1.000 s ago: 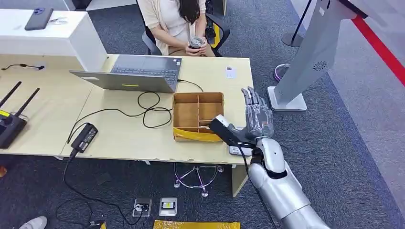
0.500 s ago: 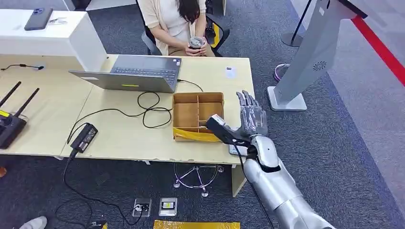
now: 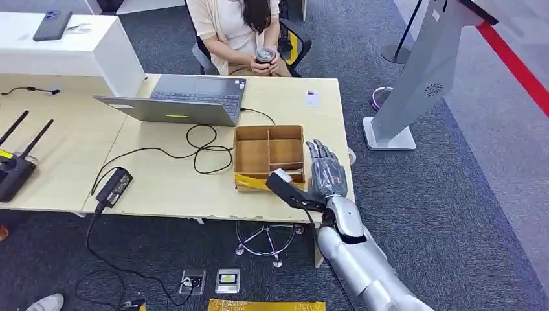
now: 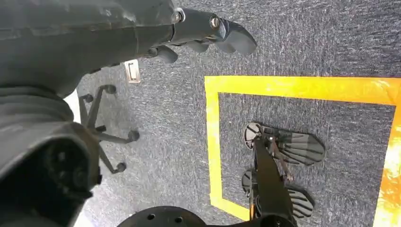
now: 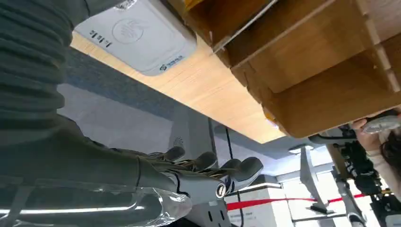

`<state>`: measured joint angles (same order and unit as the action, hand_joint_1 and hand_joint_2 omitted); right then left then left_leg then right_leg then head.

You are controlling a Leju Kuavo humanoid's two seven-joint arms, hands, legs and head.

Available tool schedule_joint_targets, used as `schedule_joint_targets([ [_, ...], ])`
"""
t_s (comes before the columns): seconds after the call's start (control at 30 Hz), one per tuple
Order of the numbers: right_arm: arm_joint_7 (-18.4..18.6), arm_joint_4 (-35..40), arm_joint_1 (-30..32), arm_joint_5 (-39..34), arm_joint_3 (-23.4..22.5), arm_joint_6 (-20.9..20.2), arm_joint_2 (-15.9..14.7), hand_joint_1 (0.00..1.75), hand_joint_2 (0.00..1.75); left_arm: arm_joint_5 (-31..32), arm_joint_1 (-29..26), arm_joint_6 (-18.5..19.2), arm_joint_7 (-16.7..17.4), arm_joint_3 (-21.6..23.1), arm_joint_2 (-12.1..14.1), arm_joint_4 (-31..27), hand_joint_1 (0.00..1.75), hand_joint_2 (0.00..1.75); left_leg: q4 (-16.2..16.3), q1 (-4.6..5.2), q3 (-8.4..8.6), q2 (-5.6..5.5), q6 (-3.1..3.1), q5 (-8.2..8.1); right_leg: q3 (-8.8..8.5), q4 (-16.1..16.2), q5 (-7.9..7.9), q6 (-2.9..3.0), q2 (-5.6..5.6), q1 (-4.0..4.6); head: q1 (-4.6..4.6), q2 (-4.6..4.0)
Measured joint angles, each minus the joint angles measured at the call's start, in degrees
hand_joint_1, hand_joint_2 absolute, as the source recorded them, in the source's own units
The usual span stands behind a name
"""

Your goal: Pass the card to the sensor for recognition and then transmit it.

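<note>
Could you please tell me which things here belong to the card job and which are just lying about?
For the job: right robot hand; card reader; cardboard box; probably the small white card.
Lying about: laptop; charger; router; phone.
</note>
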<state>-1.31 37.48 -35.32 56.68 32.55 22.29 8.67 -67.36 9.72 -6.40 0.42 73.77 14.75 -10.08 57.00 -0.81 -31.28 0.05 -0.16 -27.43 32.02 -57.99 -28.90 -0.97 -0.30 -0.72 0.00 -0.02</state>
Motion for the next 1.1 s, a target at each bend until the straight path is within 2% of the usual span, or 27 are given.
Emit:
schedule_joint_targets([
  [1.1,-1.1,-5.4,-3.3,-0.8,1.7,2.4,2.7,0.00,1.75,0.5,0.0,0.2,-0.5,1.7,0.2,0.0,0.00,0.00,0.0,0.00,0.00,0.00,0.00,0.00,0.00,0.0,0.00,0.00,-0.01,0.00,0.00,0.02],
])
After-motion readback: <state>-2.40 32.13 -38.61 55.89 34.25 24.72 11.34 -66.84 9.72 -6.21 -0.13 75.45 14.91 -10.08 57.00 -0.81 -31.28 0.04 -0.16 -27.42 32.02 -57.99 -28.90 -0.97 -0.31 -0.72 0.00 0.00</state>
